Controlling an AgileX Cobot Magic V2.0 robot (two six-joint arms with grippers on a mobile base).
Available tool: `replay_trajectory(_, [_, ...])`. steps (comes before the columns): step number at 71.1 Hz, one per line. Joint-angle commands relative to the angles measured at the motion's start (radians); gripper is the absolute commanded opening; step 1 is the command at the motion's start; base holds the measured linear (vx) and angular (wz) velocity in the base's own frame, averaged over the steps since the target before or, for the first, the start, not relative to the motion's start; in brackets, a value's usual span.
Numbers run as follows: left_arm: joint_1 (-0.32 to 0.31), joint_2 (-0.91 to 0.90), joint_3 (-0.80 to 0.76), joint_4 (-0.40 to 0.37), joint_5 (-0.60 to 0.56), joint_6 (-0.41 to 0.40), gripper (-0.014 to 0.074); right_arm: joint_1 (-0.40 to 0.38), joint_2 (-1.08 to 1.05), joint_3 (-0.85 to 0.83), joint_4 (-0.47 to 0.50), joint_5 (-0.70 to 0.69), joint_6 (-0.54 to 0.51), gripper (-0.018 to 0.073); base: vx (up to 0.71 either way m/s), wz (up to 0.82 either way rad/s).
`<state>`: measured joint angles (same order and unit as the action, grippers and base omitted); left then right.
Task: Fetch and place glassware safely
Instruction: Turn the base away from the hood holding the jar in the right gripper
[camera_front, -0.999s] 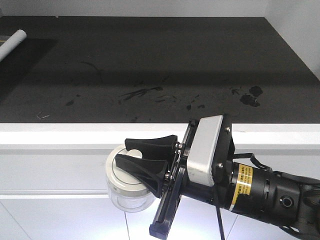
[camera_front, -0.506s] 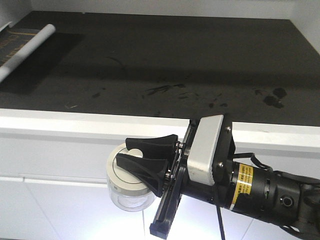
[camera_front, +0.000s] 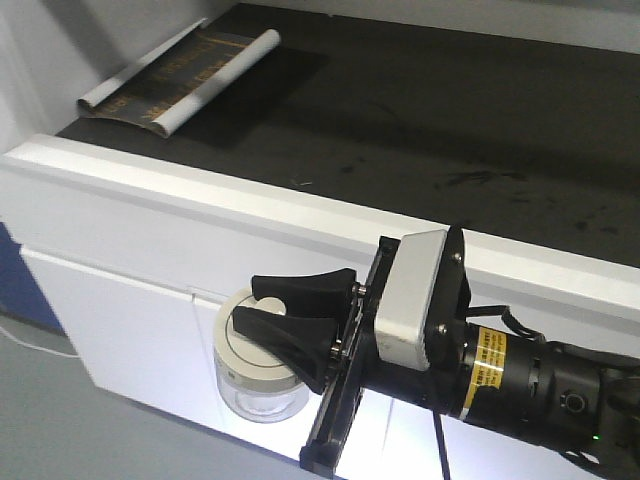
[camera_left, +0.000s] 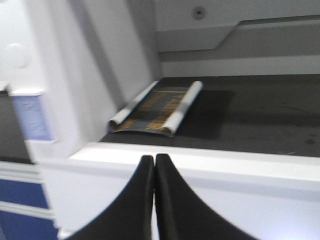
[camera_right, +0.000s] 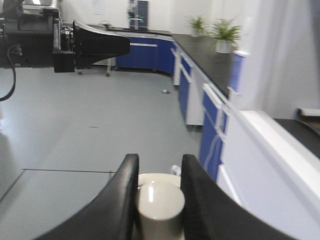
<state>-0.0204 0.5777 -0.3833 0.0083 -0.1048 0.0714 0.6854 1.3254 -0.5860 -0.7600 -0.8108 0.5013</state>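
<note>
The glassware, a squat clear glass jar (camera_front: 258, 390) with a cream-white lid (camera_front: 232, 335), hangs in the air in front of the white counter edge (camera_front: 200, 195). My right gripper (camera_front: 247, 302) is shut on the lid's central knob (camera_right: 160, 202), one black finger on each side of it. In the right wrist view the gripper (camera_right: 160, 159) shows the knob pinched between its pads. My left gripper (camera_left: 154, 157) is shut with nothing in it and faces the counter edge (camera_left: 200, 165). The left arm (camera_right: 40, 40) also shows in the right wrist view.
A dark counter top (camera_front: 420, 110) lies behind the white edge. A rolled dark sheet (camera_front: 185, 75) lies at its far left by the wall. White cabinet fronts (camera_front: 120, 310) stand below, with grey floor (camera_front: 40, 420) at the left. Blue cabinets (camera_right: 150, 55) and potted plants (camera_right: 220, 35) stand far off.
The counter has shifted right and tilted in the front view. The rolled sheet has come further into frame and the floor now shows at the left. The jar stays clamped in the right gripper.
</note>
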Motion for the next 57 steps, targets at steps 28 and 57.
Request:
replay_trajectory(28, [-0.006,0.000,-0.025,-0.008,-0.077,-0.003,-0.0007,-0.003,-0.033,-0.030,0.037,-0.093,-0.002,-0.0003,-0.11,0.64])
replay_trajectory(57, [-0.006,0.000,-0.025,-0.008,-0.075,-0.003,-0.0007,-0.003,-0.033,-0.030,0.037,-0.093,-0.002,-0.0003,-0.11,0.59])
